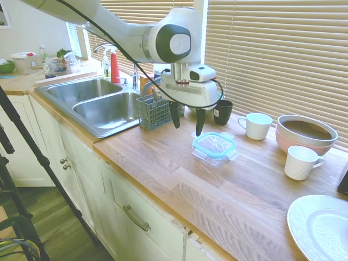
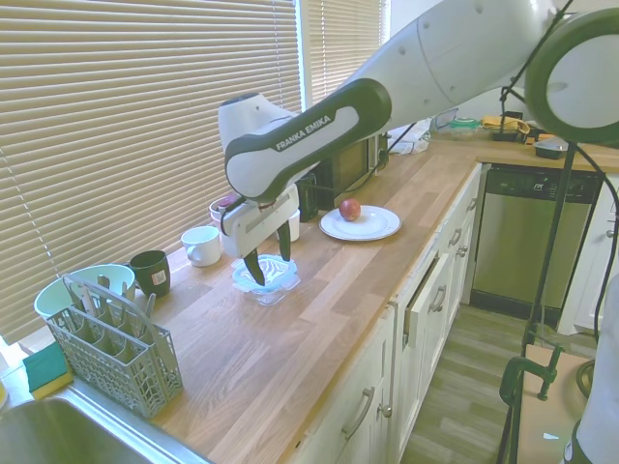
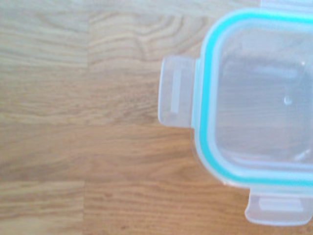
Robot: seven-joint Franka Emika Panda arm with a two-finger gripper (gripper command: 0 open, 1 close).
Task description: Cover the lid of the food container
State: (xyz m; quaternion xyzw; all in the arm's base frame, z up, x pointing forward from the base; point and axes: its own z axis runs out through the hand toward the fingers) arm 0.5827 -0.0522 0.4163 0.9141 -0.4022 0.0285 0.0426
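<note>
The tool (image 1: 186, 124) hangs with fingers apart and empty, just above the lid's (image 1: 214, 144) far-left edge; the lid already sits on the food container (image 1: 213, 156), mid-surface (image 1: 179, 179).

The wrist view cuts off the lid (image 3: 259, 98) at its edge; the food container (image 1: 213, 156) beneath is barely distinguishable.

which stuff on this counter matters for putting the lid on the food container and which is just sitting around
Job: lid, on the food container; gripper, open above it.

Lying about: white mugs, black mug, stacked bowls, cutlery caddy, white plate, apple.
</note>
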